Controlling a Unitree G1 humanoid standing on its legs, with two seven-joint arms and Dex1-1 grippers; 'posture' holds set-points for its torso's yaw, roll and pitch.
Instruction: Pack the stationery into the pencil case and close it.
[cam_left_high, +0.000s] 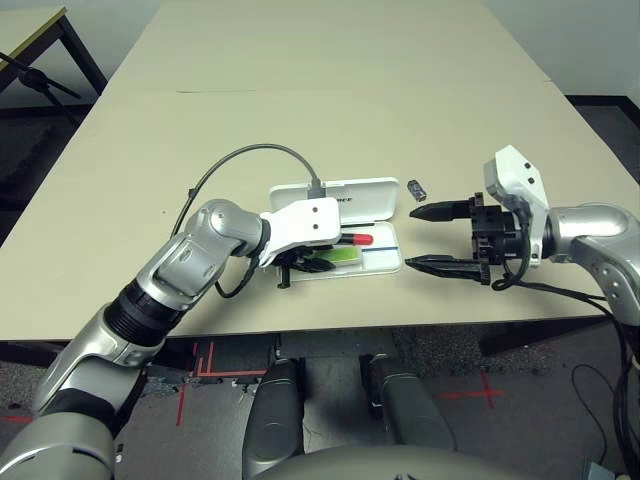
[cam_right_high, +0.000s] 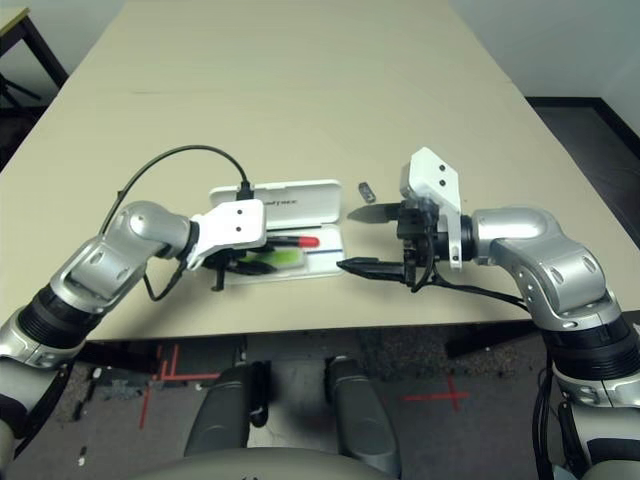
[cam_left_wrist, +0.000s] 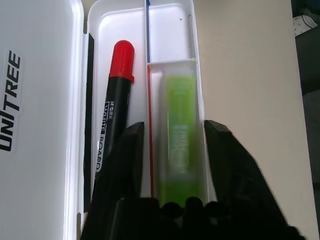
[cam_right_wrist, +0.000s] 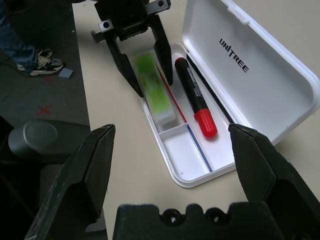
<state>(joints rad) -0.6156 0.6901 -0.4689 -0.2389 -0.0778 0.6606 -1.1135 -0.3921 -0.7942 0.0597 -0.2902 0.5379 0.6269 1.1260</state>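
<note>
White plastic, the case (cam_left_high: 380, 262) was laid open on the table (cam_left_high: 300, 120), near the edge on the robot's side, w/ its lid (cam_left_high: 375, 200) folded back on the far side & "UNITREE" printed inside it. The marker (cam_right_wrist: 192, 87) was seated lengthwise in the long far compartment, red cap pointed to the robot's R. The green block (cam_right_wrist: 152, 87) was placed in the near compartment, alongside the marker but separated from it by the divider, on which a red line (cam_right_wrist: 172, 97) & a blue line (cam_right_wrist: 200, 147) were seen. At the R end of the near side, a small square compartment (cam_right_wrist: 185, 154) was set off by a crosswise wall. The L gripper (cam_left_wrist: 174, 127) was held low over the case's L part, fingers spread, one on each side of the block; whether it was touched couldn't be told. The R gripper (cam_right_wrist: 174, 131) was held just to the R of the case, fingers spread wide w/ nothing pinched, & was pointed at the case. The dark grey clip (cam_left_high: 416, 190) was left on the table, just beyond the R gripper's far finger & near the lid's R end. A person's leg (cam_right_wrist: 17, 47) & shoe (cam_right_wrist: 45, 65) were seen on the floor beyond the table edge.
</note>
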